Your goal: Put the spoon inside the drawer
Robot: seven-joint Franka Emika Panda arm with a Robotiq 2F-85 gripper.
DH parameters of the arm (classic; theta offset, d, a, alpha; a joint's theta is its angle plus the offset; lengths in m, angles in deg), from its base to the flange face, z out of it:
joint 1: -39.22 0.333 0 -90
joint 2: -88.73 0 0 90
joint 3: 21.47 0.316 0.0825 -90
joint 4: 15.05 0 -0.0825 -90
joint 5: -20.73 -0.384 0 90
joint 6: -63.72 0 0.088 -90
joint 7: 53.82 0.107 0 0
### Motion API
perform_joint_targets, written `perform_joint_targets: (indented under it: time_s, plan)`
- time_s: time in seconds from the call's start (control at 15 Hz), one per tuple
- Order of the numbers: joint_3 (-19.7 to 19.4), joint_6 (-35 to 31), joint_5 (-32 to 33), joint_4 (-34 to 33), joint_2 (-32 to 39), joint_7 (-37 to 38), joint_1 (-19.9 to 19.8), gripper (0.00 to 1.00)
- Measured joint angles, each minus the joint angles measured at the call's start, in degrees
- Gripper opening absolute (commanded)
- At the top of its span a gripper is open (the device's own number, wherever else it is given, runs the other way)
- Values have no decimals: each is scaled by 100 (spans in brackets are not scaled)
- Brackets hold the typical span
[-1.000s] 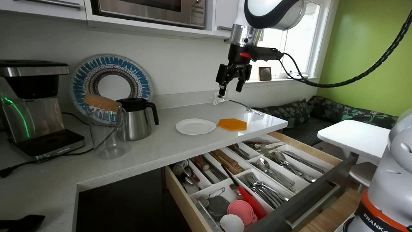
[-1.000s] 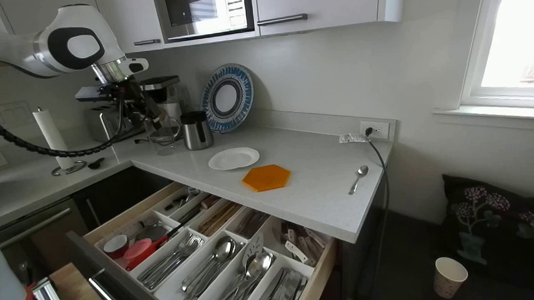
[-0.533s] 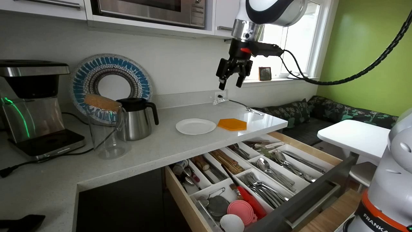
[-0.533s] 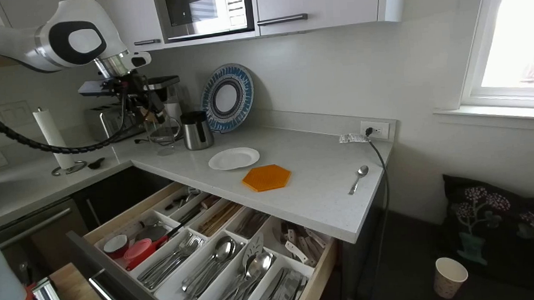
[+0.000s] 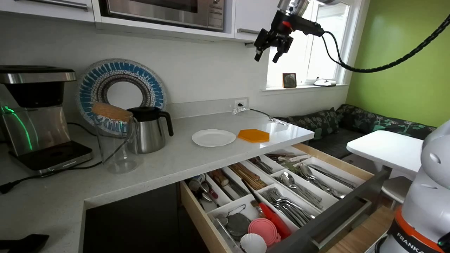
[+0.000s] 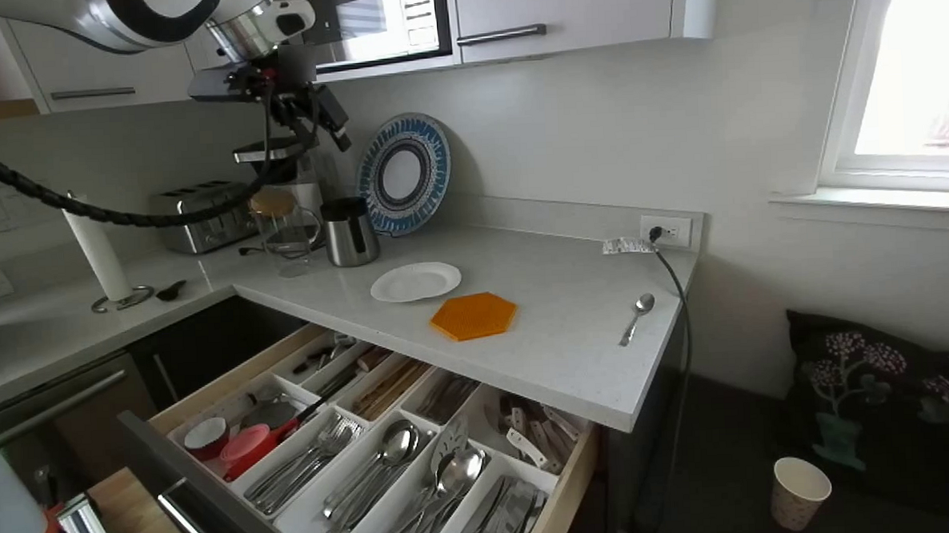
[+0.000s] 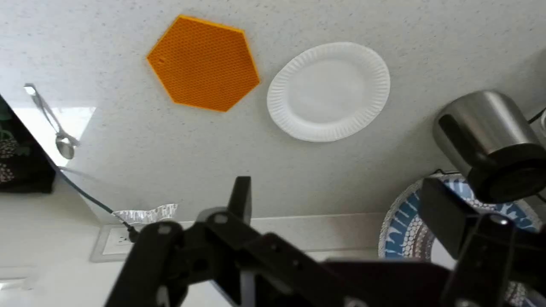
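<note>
A small metal spoon [image 6: 637, 318] lies on the counter near its end, beside a grey cable. It also shows at the left of the wrist view [image 7: 65, 146], and in an exterior view [image 5: 277, 121]. The drawer [image 5: 334, 160] of pale wood stands pulled out below the counter, its compartments filled with cutlery and utensils; it also shows in an exterior view [image 6: 576, 486]. My gripper [image 5: 267, 58] is open and empty, high above the counter and tilted. Its fingers stand wide apart in the wrist view [image 7: 337, 192]. The spoon is well away from it.
A white plate [image 6: 416, 282] and an orange hexagonal mat [image 6: 474, 315] lie on the counter. A steel carafe [image 6: 350, 232], a glass pitcher [image 5: 117, 147] and a leaning patterned disc [image 6: 404, 173] stand behind. A cable plugs into the wall outlet [image 6: 669, 231]. Cabinets and a microwave [image 5: 165, 10] hang above.
My gripper has risen and moved rightward in both exterior views, tilting as it goes. It stays open. The spoon, the drawer and the things on the counter have not moved.
</note>
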Motion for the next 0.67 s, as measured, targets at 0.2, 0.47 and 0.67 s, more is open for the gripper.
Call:
perform_joint_targets:
  time_s: [0.2, 0.47, 0.67]
  plan:
    - [-445, 19, -12, -310, 266, -403, -207, 100]
    - [-1032, -34, -12, -722, 875, -1174, -540, 100]
    - [-1376, -146, -122, -1112, 1459, -1783, -716, 100]
